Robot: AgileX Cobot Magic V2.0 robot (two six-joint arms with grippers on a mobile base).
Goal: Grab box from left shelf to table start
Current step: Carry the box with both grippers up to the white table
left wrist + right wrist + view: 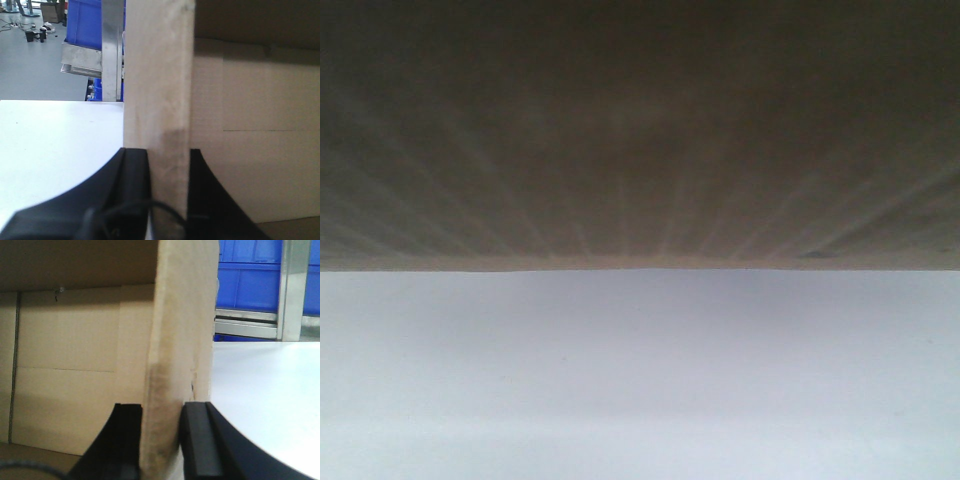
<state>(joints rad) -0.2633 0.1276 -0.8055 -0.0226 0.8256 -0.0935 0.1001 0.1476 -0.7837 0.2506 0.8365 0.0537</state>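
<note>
The brown cardboard box [640,130] fills the upper half of the front view, its lower edge against the white table [640,380]; no print shows. My left gripper [169,160] is shut on the box's left side wall [159,75], one finger inside, one outside. My right gripper [162,415] is shut on the box's right side wall [182,315] the same way. Both wrist views look into the open box interior [255,125] [75,365]. The white table shows beside each wall [55,145] [265,390]. The shelf's steel rail [245,322] shows behind.
Blue plastic bins [250,275] sit on the rack behind the table, also in the left wrist view [87,22]. A steel upright [112,50] stands at the rack. Grey floor with clutter [30,30] lies far left.
</note>
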